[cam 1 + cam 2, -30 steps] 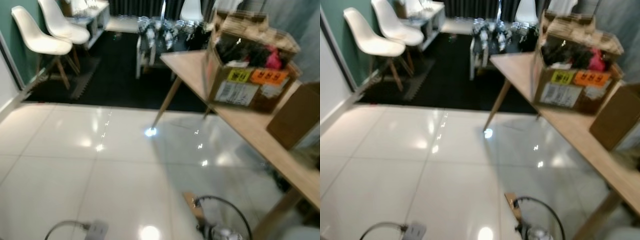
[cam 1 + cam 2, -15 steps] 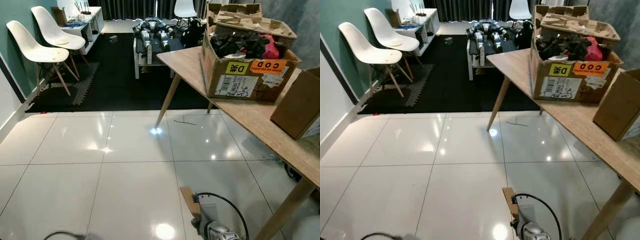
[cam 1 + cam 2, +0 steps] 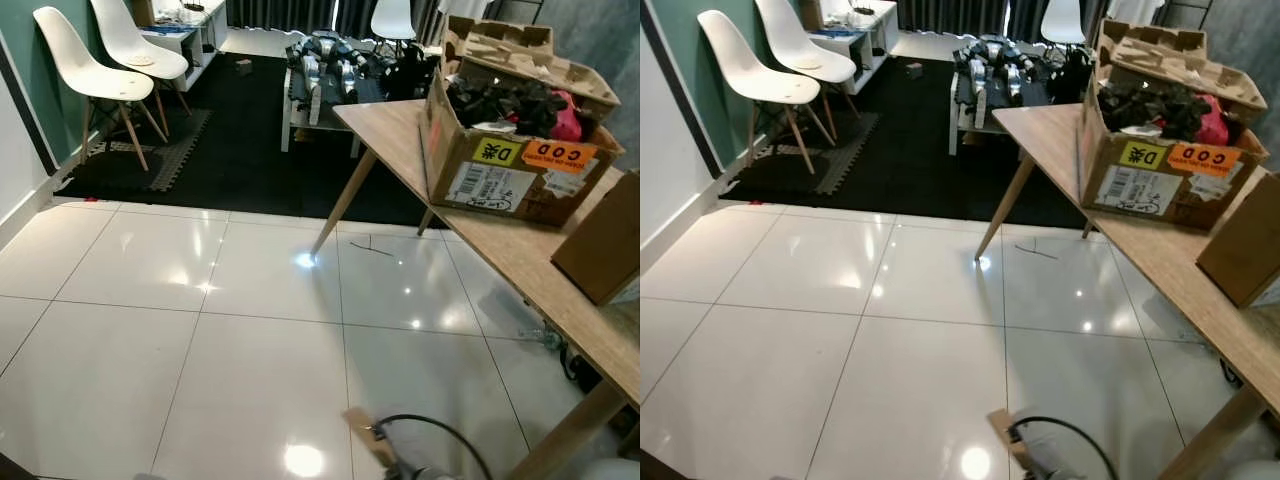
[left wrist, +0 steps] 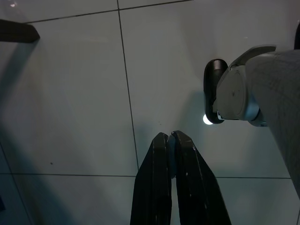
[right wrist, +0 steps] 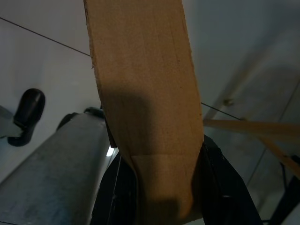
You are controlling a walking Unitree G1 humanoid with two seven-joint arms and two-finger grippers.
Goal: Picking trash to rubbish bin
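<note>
The right gripper (image 5: 159, 187) pinches a flat, matte brown cardboard strip (image 5: 145, 103) between its black fingers, low over the glossy white tiled floor (image 3: 150, 330). The left gripper (image 4: 171, 140) hangs idle, tapered fingers pressed together.

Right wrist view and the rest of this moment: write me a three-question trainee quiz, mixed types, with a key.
1. True or false: the right gripper grips a flat piece of brown cardboard.
2. The left gripper's fingers are: A) wide open B) closed together C) clamped on a bottle.
3. Fill in: the open cardboard box with yellow and orange labels stands on the wooden ____.

Key: 1 true; 2 B; 3 table.
</note>
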